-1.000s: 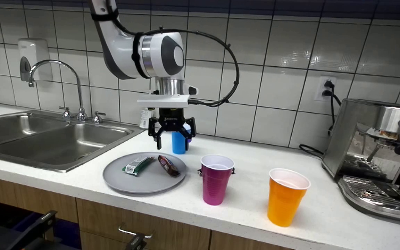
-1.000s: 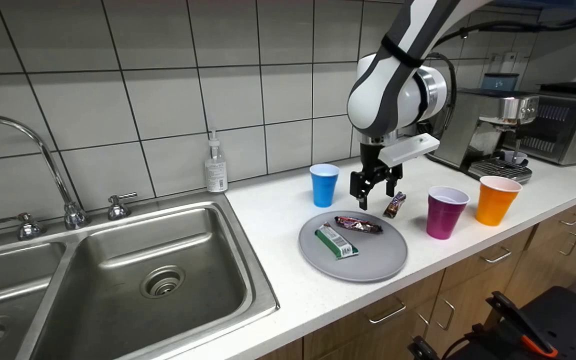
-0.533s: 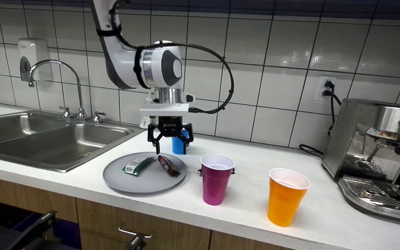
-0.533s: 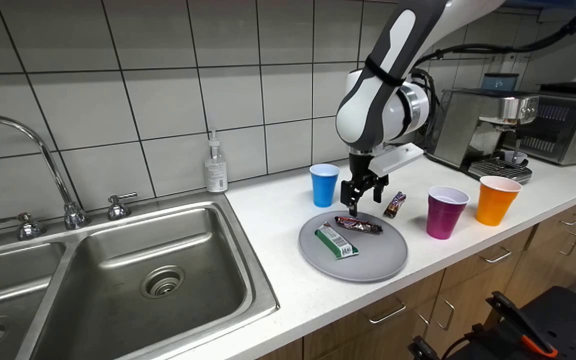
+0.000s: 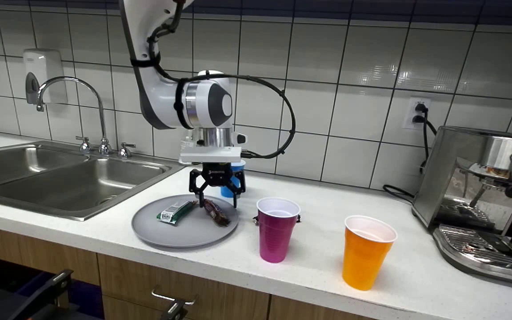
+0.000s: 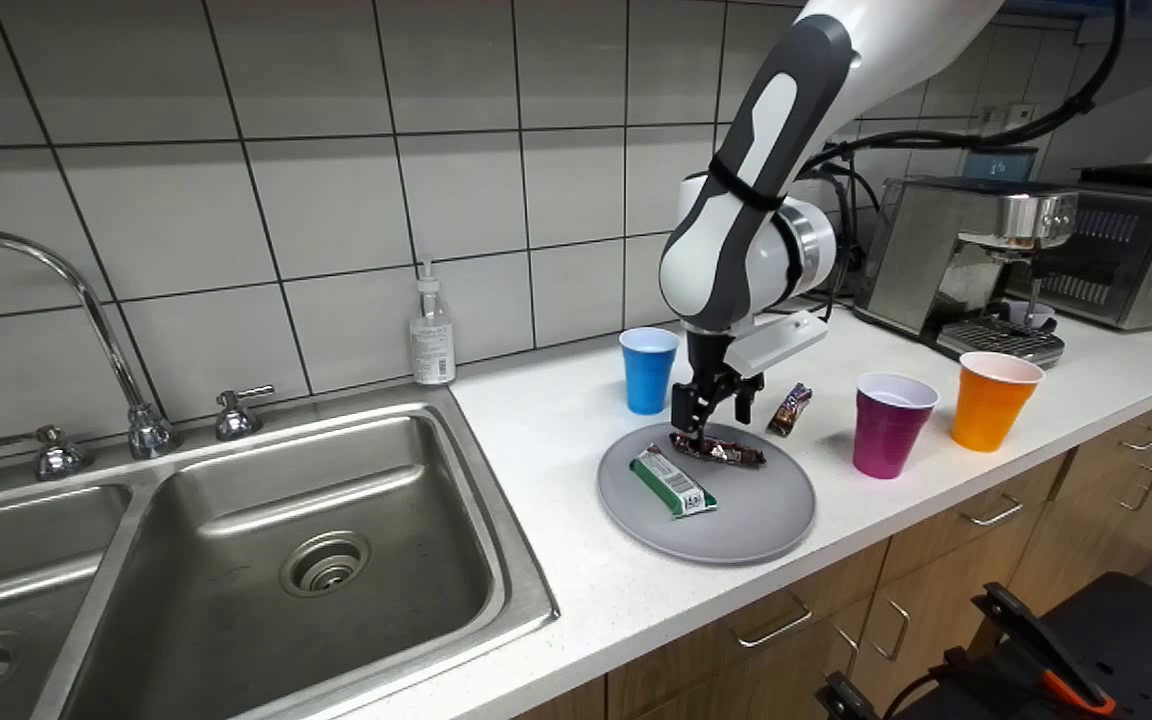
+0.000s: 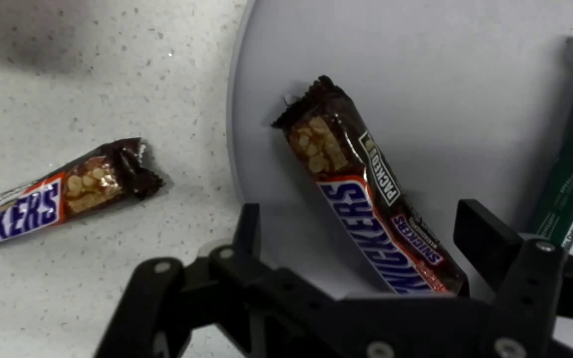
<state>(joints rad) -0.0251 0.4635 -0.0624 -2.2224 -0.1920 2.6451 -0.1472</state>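
The brown-wrapped Snickers bar (image 7: 373, 199) lies slantwise on the gray plate (image 6: 766, 510), running from the upper middle toward the lower right of the wrist view. The Robotiq gripper (image 5: 218, 204) stands over it with fingers spread wide, one to either side of the wrapper; space shows along both flanks, so the bar is not grasped. How close the fingertips come to the plate I cannot tell. By the look of it, the reach is mostly done, with the bar straddled, while the grip itself is not yet made and nothing is lifted. A green-wrapped bar (image 6: 673, 482) shares the plate, at the right edge of the wrist view, and a second Snickers (image 7: 52, 199) lies off the plate on the speckled counter (image 6: 556, 500), at that view's left; neither is between the fingers. Further out, in an exterior view, a blue plastic cup (image 6: 648, 372) stands near the middle, beyond the plate, with a purple cup (image 6: 893, 435) and an orange cup (image 6: 994, 405) toward the right. A steel sink (image 6: 196, 580) fills the lower left, and an espresso machine (image 6: 921, 250) sits at the upper right.
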